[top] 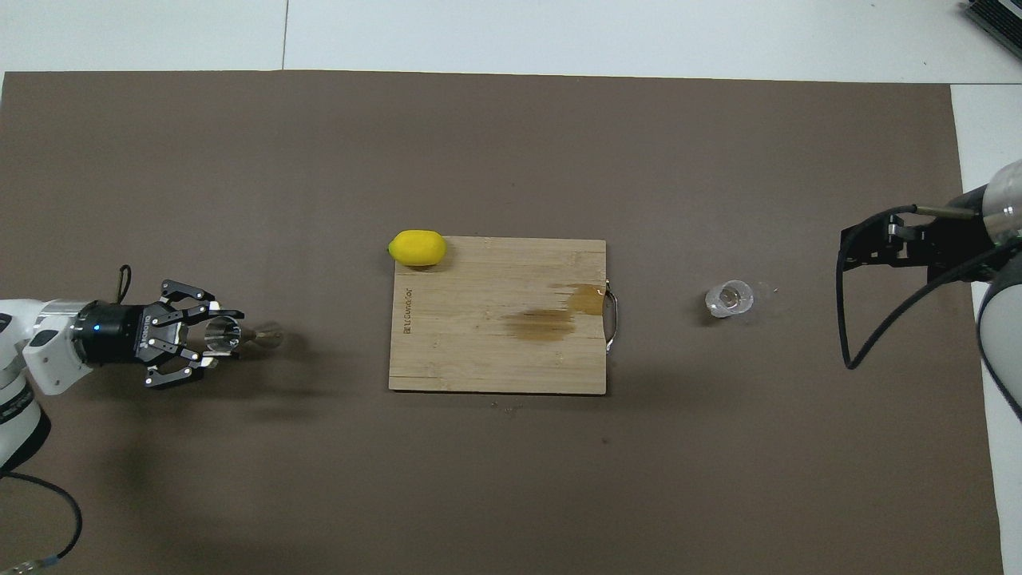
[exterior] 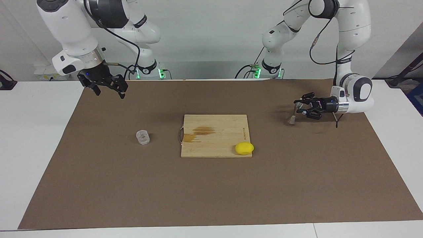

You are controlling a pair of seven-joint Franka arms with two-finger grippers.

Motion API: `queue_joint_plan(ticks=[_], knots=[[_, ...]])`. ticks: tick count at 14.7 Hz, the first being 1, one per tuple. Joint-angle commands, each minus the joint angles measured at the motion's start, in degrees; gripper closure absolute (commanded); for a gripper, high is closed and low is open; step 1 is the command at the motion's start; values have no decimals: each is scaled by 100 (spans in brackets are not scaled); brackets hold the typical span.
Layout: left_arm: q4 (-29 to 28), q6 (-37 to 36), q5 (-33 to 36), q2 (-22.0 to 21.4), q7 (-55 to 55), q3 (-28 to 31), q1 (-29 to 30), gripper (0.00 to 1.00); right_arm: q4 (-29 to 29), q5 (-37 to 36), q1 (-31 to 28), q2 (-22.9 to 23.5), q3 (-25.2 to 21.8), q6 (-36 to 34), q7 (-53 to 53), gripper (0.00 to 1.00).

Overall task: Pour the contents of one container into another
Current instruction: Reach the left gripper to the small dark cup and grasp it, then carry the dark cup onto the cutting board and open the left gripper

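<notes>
The left tool (exterior: 305, 106) lay level well above the bench, its fingers around the upper cone of the jigger (exterior: 292, 116), whose foot hung clear of the brown mat (exterior: 211, 185); they pinched it. In the overhead view that tool (top: 209, 334) showed the jigger (top: 239, 335) leaning away from it, mouth toward the palm.

The right tool (exterior: 107, 86) hung spread and empty in the air; the glass cup (exterior: 142, 137) stood upright on the mat below it and toward the cutting board (exterior: 214, 135), well apart. A lemon (exterior: 244, 148) sat at the board's corner.

The cup (top: 729, 298) looked light, rigid and breakable, its smooth wall likely slippery, so I judged a moderate squeeze across the middle of the wall from the side the safest hold, leaving the rim free for pouring. The jigger seemed stiff, light and tippy; its narrow waist looked the surest place to hold it.
</notes>
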Motion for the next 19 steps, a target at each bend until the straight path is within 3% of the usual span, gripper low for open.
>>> queue_joint_plan(ticks=[1,9,19], knots=[[-17,144,-503,-196,-443,86,-611,73,-124,-7,-66,-107,40,76,-73,0],[-78,1489,-1970,-539,-1235,69,-2368,73,-124,-7,-66,-107,40,76,-73,1],[-192,4326,-4518,-768,-923,69,-4918,72,-124,-7,-66,-107,40,76,-73,0]])
